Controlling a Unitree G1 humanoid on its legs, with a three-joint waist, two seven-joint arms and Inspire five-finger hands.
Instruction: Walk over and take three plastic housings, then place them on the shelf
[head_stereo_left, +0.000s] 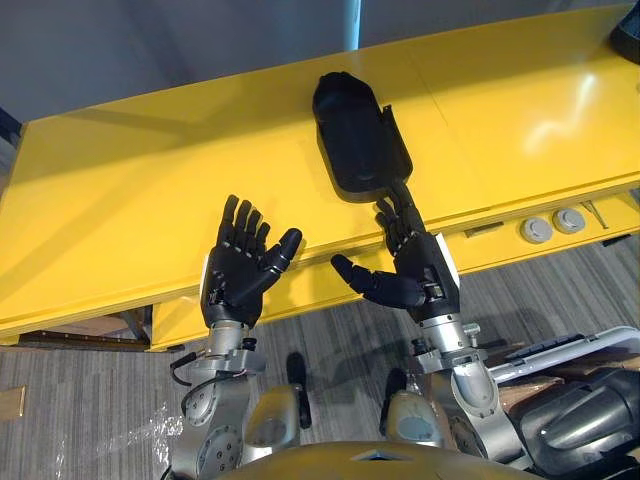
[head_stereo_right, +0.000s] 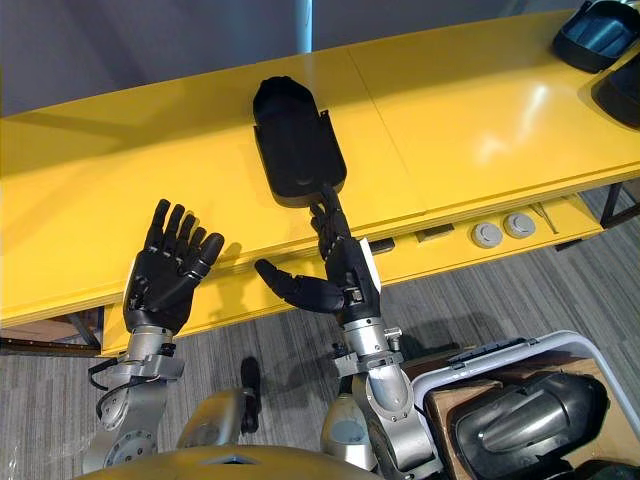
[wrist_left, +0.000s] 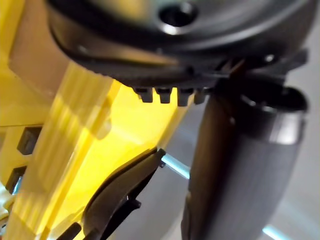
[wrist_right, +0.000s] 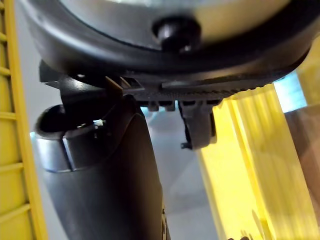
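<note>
Right hand (head_stereo_left: 415, 270): released; fingertips at near end of housing (head_stereo_left: 358, 135).
Housing axis: runs straight away from that hand.
Left hand (head_stereo_left: 238, 268): released, farther off.

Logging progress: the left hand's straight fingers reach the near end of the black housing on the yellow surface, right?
No: it is the right hand whose straight fingers reach the near end of the black housing on the yellow surface; the left hand is open, apart from it. The left eye view shows this.
</note>
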